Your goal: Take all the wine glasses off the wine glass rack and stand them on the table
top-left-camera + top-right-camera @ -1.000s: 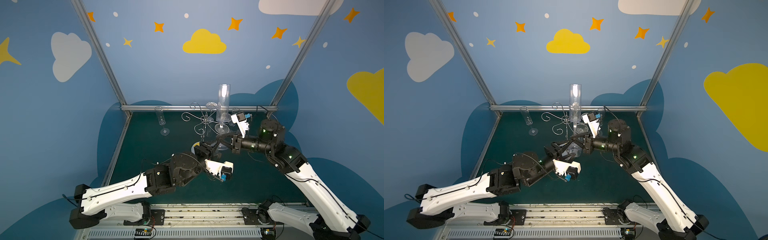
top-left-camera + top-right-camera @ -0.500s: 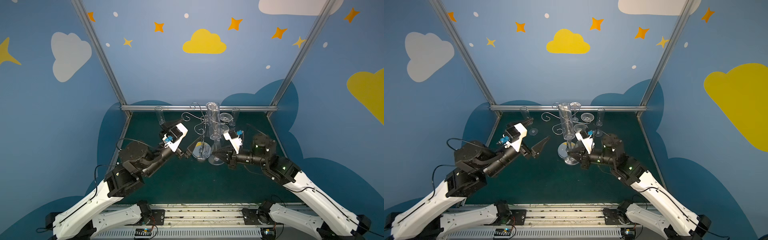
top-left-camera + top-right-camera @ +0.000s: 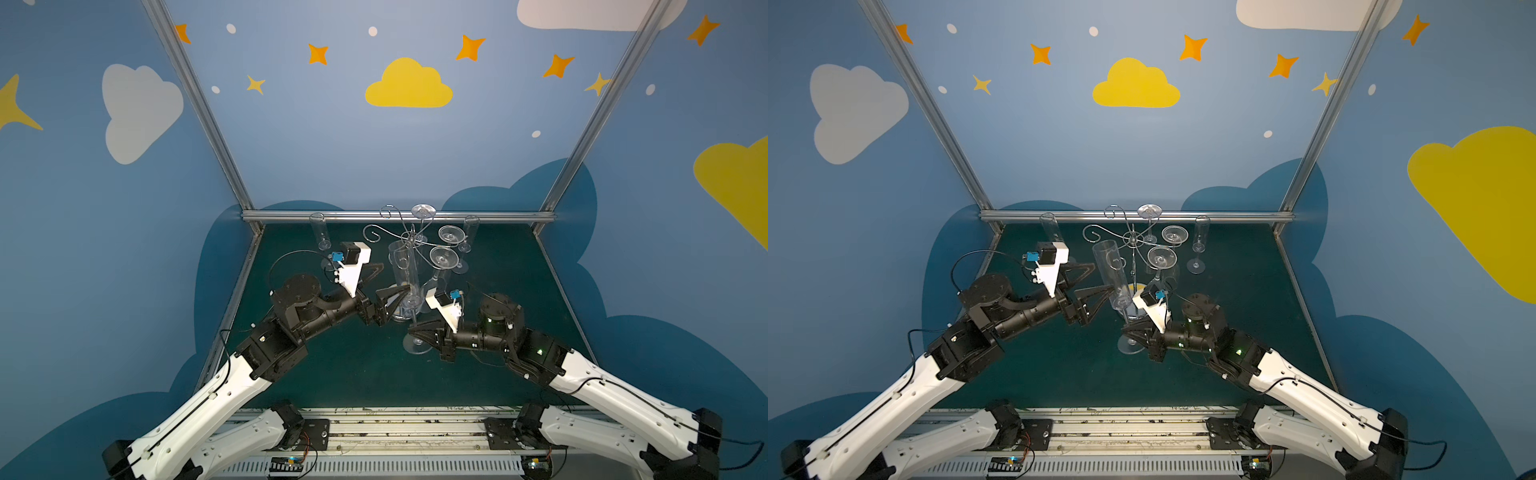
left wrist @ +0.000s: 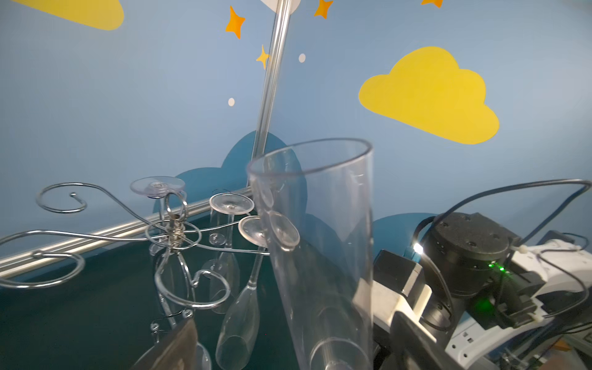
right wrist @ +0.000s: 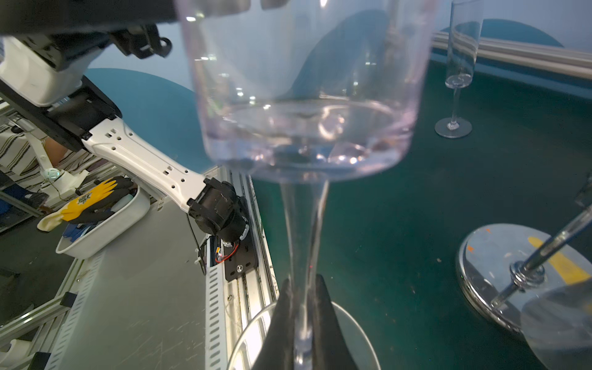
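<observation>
The wine glass, a tall clear flute with nothing in it, stands upright and clear of the wine glass rack, near the middle of the table and just to the near side of the rack's mirror-like disc base. Its stem is pinched low down by the right claw, whose dark fingers press together on it just above the foot. Whether the foot touches the table cannot be told. The left claw is spread wide and holds nothing, its open jaws just beside the bowl of the glass on the side toward the table's left edge. On the rack's curled arms, three more glasses hang bowl-down with their round feet uppermost, all empty. The arms toward the left edge are bare. Two other empty flutes stand upright on the table, one toward the far left corner and one toward the far edge, right of the rack. Off the table, in the right wrist view, a white bin holds a yellow and black glove.
</observation>
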Robot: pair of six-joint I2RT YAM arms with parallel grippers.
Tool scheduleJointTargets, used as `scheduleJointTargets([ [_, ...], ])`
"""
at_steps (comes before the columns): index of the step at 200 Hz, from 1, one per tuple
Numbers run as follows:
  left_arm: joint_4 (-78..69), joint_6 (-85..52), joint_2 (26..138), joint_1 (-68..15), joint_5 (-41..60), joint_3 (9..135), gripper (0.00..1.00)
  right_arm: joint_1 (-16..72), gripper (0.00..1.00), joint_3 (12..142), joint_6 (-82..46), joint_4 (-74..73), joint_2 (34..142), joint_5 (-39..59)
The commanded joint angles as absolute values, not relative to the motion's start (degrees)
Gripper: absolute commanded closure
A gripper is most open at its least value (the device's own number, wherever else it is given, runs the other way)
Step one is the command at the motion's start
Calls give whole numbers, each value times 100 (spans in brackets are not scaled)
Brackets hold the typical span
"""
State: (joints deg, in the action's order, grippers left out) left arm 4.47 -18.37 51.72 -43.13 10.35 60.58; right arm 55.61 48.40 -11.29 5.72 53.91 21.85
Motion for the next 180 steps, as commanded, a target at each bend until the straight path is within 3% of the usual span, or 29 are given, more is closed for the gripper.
scheduleJointTargets([
  [1, -97, -2424, 5210, -4280, 1657, 6066, 8, 5690, 100, 4922, -1013, -38, 5552, 2240],
  [63, -792, -2884, 5115, -4275, 1609, 5604, 19, 6175, 100, 4769, -1137, -697, 5966, 1944],
  [109, -785, -2889, 4887, -4278, 1207, 5440, 43, 6297, 100, 4775, -1077, -712, 6048, 1773],
  [180, -864, -2886, 4718, -4266, 1080, 5300, 61, 6395, 100, 4606, -1073, -811, 6051, 1613],
])
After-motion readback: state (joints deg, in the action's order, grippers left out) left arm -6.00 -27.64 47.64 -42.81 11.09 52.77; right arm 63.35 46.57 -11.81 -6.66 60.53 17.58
